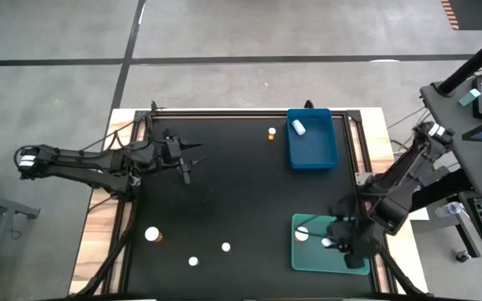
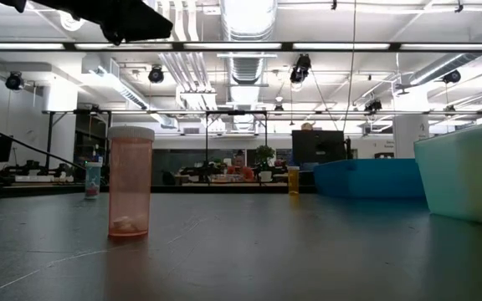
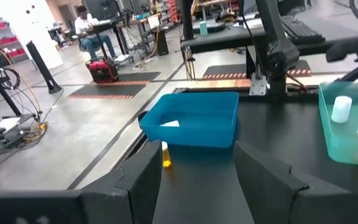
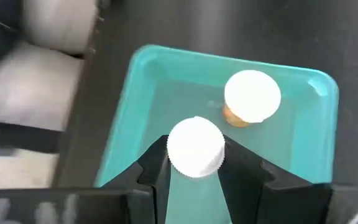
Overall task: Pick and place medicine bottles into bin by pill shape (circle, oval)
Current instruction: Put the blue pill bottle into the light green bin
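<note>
Bottle (image 4: 196,147) in hand: white cap up toward the wrist camera, long axis running roughly vertical, clamped at the cap between the right gripper's (image 4: 194,163) fingers and held over the teal bin (image 4: 129,118) at lower right of the high view. Judged mid-placement, not released. Already in that bin: one capped bottle (image 4: 252,96), upright, amber body just visible under the cap, apart from the held one. Blue bin (image 1: 312,144) at upper centre-right holds one white bottle (image 1: 298,127) lying on its side, axis roughly along the bin's length. So two binned, a third nearly there. Left on the black table (image 1: 241,201): one amber bottle (image 1: 272,133) just left of the blue bin, upright; three more along the lower left of the high view, one with amber showing (image 1: 153,236), two seen as white caps only (image 1: 192,262) (image 1: 226,247). Pill shapes not legible, so sorting correctness cannot be checked. Left gripper (image 1: 187,158) waits at upper left of the table, fingers apart, holding nothing.
</note>
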Tool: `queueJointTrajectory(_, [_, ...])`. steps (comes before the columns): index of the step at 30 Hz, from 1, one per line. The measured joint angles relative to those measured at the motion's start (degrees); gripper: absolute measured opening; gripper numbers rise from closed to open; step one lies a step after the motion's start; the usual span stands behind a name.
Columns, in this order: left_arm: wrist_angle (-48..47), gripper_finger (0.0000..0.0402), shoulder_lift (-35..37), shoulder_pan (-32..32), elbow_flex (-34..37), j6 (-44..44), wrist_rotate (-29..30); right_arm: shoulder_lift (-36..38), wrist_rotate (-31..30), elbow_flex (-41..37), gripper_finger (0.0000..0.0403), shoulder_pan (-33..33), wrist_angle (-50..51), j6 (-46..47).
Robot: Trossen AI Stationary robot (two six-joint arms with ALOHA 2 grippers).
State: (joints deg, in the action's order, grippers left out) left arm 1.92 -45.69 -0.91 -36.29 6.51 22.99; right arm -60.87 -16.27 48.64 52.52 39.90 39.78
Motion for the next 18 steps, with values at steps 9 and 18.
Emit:
queueJointTrajectory(9, [0.0, 0.0183, -1.4, 0.0, 0.0, -0.1, 0.0, -0.3, -14.6, -5.9, 0.0105, 7.7, 0.6, 12.5])
queueJointTrajectory(18, [0.9, 0.0183, -2.2, 0.0, -0.1, 0.3, 0.0, -3.8, -18.4, -10.8, 0.0105, 7.5, 0.3, 18.6])
